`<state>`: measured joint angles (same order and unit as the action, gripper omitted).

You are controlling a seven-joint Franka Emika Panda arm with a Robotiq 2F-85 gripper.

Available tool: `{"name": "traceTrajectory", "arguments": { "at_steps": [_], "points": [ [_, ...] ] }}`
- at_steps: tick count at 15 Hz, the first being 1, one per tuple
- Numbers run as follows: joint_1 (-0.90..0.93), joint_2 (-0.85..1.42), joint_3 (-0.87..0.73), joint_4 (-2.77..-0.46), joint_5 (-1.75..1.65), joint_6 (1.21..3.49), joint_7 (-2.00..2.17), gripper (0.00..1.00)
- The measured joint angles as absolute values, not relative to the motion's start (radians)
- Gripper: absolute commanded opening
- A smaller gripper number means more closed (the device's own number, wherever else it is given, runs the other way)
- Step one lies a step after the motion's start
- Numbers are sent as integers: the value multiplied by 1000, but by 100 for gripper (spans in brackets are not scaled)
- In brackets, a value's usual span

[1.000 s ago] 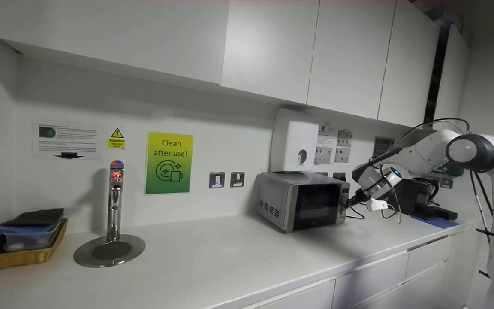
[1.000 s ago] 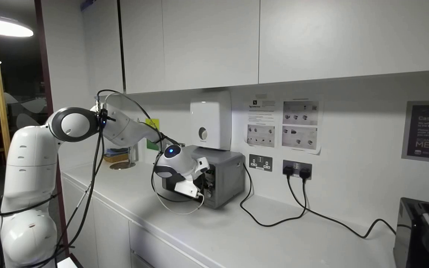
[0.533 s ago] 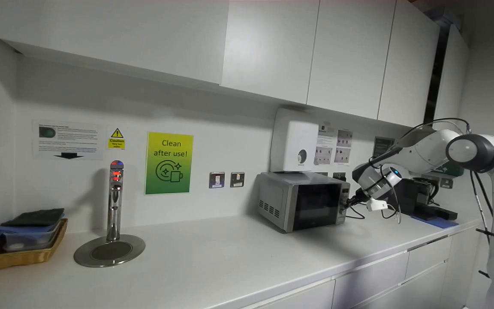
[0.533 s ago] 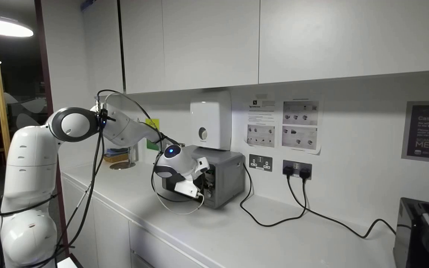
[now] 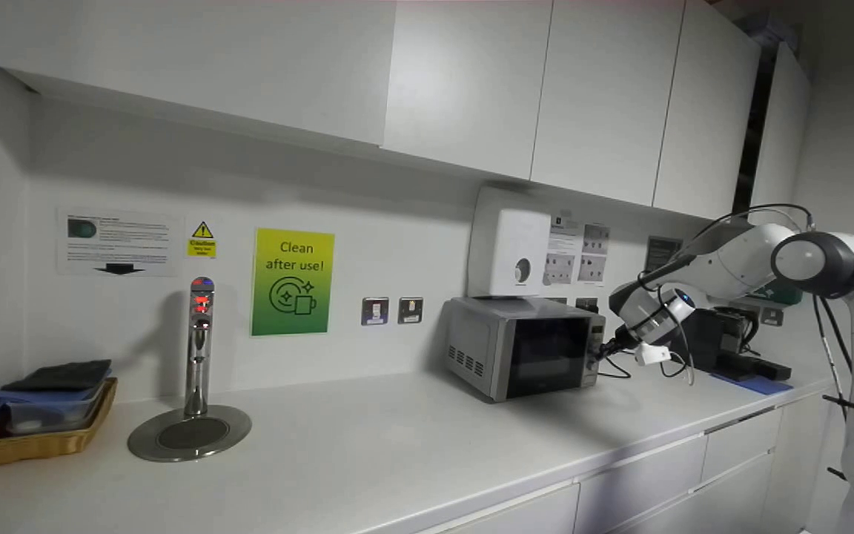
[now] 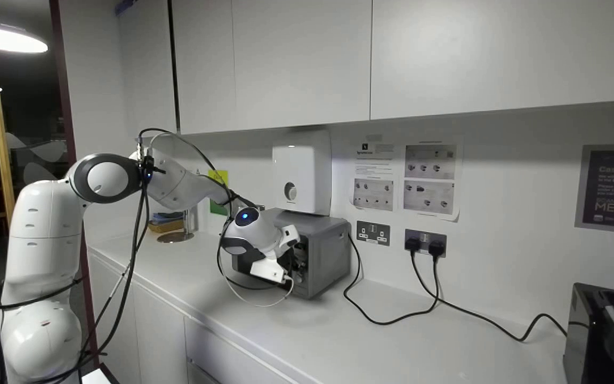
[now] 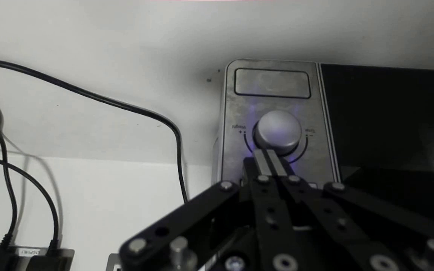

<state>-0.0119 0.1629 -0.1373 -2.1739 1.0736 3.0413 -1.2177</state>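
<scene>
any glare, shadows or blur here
Wrist view: a purple glow on the knob and a soft shadow on the counter near the microwave; in an exterior view, the lamp is blown out white and small print on the poster blurs; in an exterior view, the tap casts a shadow on the wall.

The scene holds one robot arm (image 6: 106,180), one pincer (image 7: 266,151) with two fingers (image 7: 262,163), one microwave (image 5: 523,348) with one visible knob (image 7: 278,131), one wall dispenser (image 5: 497,241), one tap (image 5: 199,356), one wicker basket (image 5: 41,446), one caution sign (image 5: 202,239), two black plugs (image 6: 412,244), one hanging lamp (image 6: 6,38) and one worktop (image 5: 368,452).
</scene>
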Motion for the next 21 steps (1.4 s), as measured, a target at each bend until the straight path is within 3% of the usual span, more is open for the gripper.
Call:
{"name": "traceTrajectory", "arguments": {
  "at_steps": [21],
  "points": [
    [-17,140,-137,-2189,1128,3041,-1398,0]
  ]
}}
